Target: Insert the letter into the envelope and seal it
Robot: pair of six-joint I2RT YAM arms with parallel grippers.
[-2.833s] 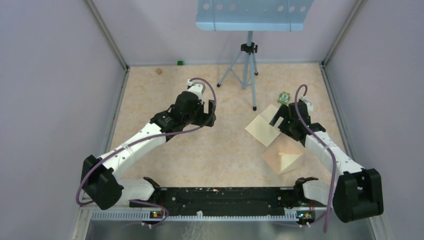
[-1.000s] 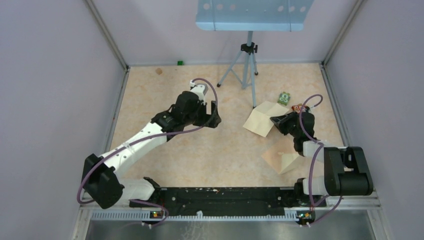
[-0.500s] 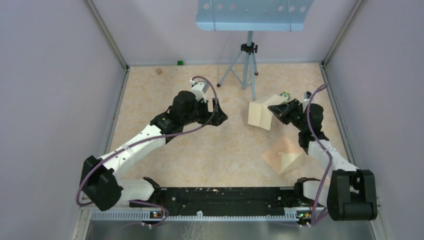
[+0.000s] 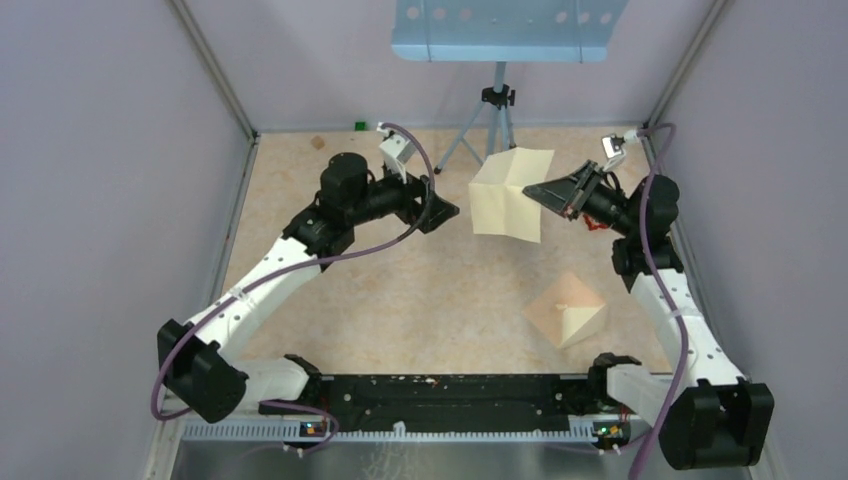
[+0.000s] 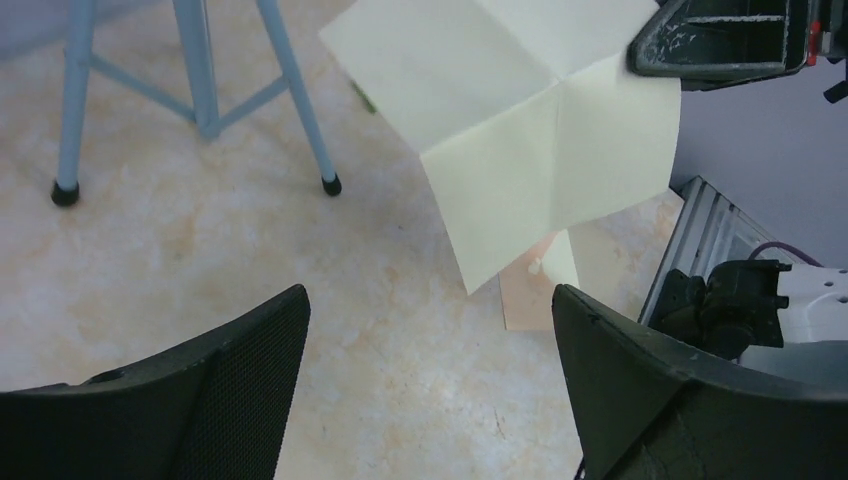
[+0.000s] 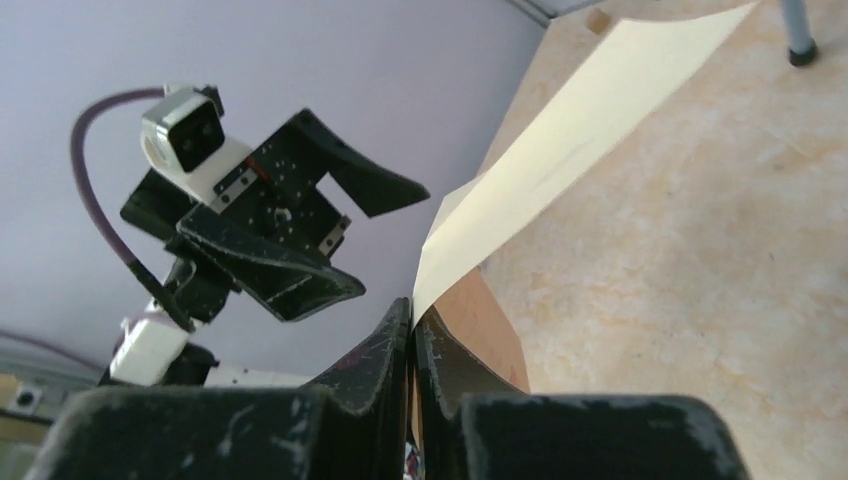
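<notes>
The letter (image 4: 508,195), a pale cream creased sheet, hangs in the air above the back of the table. My right gripper (image 4: 532,190) is shut on its right edge. In the right wrist view the fingers (image 6: 395,335) pinch the middle of the sheet's edge and the letter (image 6: 575,145) runs away edge-on. My left gripper (image 4: 447,208) is open just left of the sheet and apart from it. In the left wrist view the letter (image 5: 520,120) hangs beyond the wide jaws. The pinkish-tan envelope (image 4: 566,310) lies flap-up on the table at the near right, and part of the envelope (image 5: 522,292) also shows below the sheet.
A blue tripod (image 4: 492,130) stands at the back centre under a blue perforated plate (image 4: 500,28); its legs (image 5: 300,110) are close behind the letter. A small green block (image 4: 359,125) lies by the back wall. Side walls close in the table (image 4: 400,300).
My right gripper closed on the letter and lifted it off the table, up and toward the back. My left arm rose and turned its open gripper toward the sheet.
</notes>
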